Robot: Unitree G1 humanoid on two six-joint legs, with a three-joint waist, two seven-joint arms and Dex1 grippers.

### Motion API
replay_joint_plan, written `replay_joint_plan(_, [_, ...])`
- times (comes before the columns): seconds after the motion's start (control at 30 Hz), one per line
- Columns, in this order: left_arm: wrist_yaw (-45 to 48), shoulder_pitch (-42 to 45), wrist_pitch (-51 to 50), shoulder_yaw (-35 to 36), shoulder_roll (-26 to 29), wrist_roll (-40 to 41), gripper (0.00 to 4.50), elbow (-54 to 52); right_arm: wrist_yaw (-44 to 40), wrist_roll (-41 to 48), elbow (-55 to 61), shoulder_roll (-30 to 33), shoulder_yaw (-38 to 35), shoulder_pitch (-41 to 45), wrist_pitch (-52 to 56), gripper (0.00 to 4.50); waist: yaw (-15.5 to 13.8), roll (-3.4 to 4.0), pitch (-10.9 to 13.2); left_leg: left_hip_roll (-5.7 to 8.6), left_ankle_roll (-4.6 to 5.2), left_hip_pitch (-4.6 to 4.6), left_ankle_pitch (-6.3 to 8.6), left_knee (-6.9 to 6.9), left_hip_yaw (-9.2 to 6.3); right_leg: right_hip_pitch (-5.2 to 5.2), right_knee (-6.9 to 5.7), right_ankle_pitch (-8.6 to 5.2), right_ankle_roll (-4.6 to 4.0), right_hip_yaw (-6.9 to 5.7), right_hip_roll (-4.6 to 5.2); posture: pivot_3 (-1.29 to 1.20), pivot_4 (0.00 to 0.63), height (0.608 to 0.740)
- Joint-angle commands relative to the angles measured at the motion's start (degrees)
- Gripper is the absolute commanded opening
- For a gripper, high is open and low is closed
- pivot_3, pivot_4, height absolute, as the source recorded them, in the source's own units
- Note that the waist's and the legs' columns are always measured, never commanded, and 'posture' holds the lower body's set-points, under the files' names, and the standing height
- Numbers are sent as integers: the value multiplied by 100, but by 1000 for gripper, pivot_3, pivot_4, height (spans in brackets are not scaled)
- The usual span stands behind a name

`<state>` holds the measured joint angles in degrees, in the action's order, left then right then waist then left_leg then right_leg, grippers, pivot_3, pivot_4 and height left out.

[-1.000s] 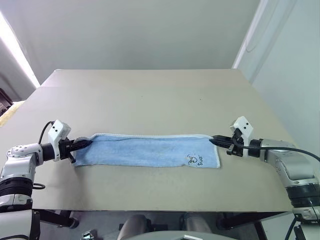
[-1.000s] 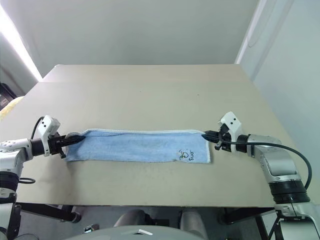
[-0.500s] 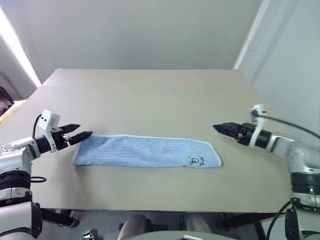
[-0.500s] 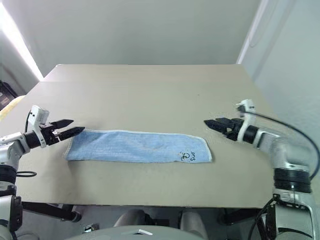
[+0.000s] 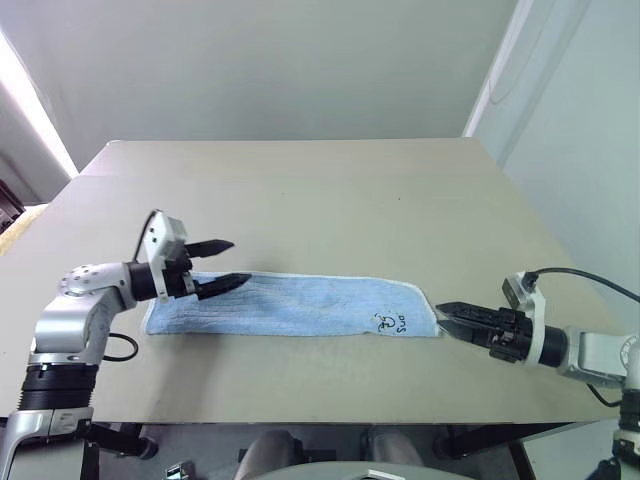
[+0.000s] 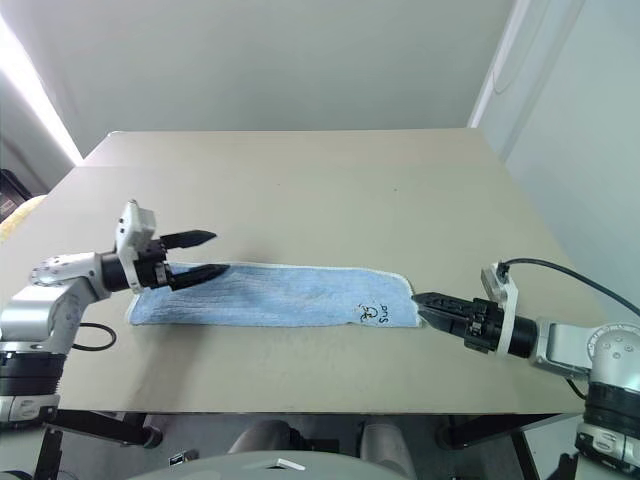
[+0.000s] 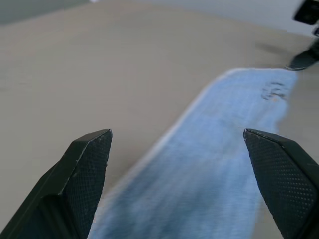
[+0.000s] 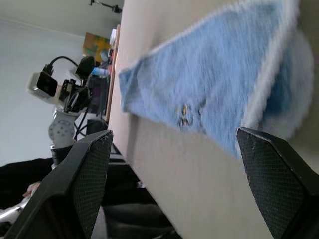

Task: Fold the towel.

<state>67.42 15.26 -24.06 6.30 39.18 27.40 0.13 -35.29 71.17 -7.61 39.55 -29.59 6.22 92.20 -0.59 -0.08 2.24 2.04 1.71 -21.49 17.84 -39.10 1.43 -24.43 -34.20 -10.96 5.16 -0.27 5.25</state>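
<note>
Nearest, at five o'clock, the right gripper lies low over the table, fingers spread wide and empty in its wrist view, tips just beside the towel's right end. The towel lies flat in a long folded strip across the near half of the table, running nine to three o'clock, a small dark printed mark near its right end. At nine o'clock the left gripper hovers over the towel's left end, fingers wide apart, gripping nothing. Beyond, bare tabletop stretches toward twelve o'clock.
</note>
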Motion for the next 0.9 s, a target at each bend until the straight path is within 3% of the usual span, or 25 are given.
replay_joint_plan(0.03, [-66, -5, -133, -90, -100, 213, 4455, -459, 346, 548, -86, 30, -125, -92, 30, 4137, -4, -2, 1, -1, 1, 0, 0, -5, 1, 2, 1, -1, 2, 0, -6, 0, 0, 726])
replay_joint_plan(0.3, [-74, -111, -46, -303, -227, 107, 4455, -393, 1048, 1039, 37, -184, -7, -332, 30, 4137, 1, -7, 3, -6, 3, 9, -2, -10, 5, 11, 1, -6, 12, 2, -38, 0, 0, 726])
replay_joint_plan(0.5, [-98, -183, -43, -326, -254, 108, 4455, -423, 1775, 720, -93, -712, 112, 161, -242, 4137, 12, -7, 3, -13, 3, 10, -2, -10, 8, 10, 2, -5, 13, 6, -48, 0, 0, 726])
replay_joint_plan(0.63, [-213, -284, -156, -269, -306, 222, 4455, -632, 2506, 345, -847, -1120, 26, 671, -385, 4137, 22, -17, -1, -14, 3, 10, -2, -10, 8, 10, 4, -3, 9, 6, -49, 0, 0, 726])
replay_joint_plan(0.83, [-339, -310, -138, -206, -285, 183, 4455, -596, 2739, 185, -908, -1441, 5, 1076, -472, 4137, 174, -48, -15, -41, 1, 23, -1, -15, 18, 21, 4, 2, 11, 8, -62, 0, 0, 726])
replay_joint_plan(0.9, [-359, -295, -144, -179, -275, 201, 4500, -579, 2768, 81, -828, -1480, 67, 1125, -444, 3468, 181, -45, -13, -53, 1, 26, -1, -14, 24, 19, 6, 6, 9, 6, -63, 0, 0, 726])
